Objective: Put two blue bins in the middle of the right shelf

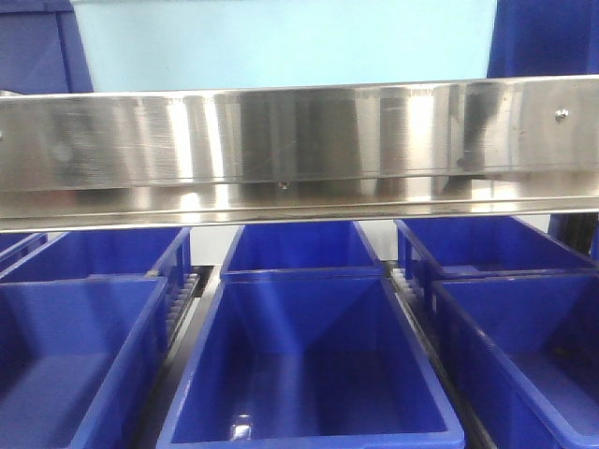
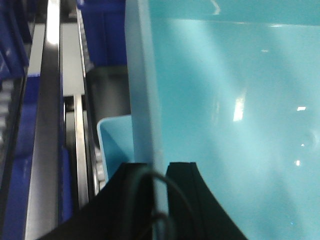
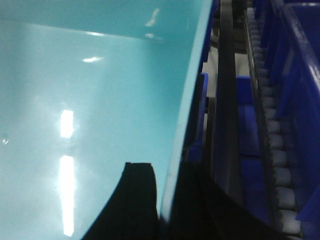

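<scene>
Left gripper (image 2: 159, 171): I see its black fingers pinching the wall of the pale sky-blue plastic tub (image 1: 281, 42).
Right gripper (image 3: 164, 172): clamped on the tub's opposite wall.
Tub: above the steel shelf rail (image 1: 299, 140), with dark blue crates (image 1: 309, 374) below.

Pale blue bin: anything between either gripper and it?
Nothing visible. The left gripper straddles the pale blue bin at its side wall, one finger on each face. The right gripper straddles the opposite wall the same way.
</scene>
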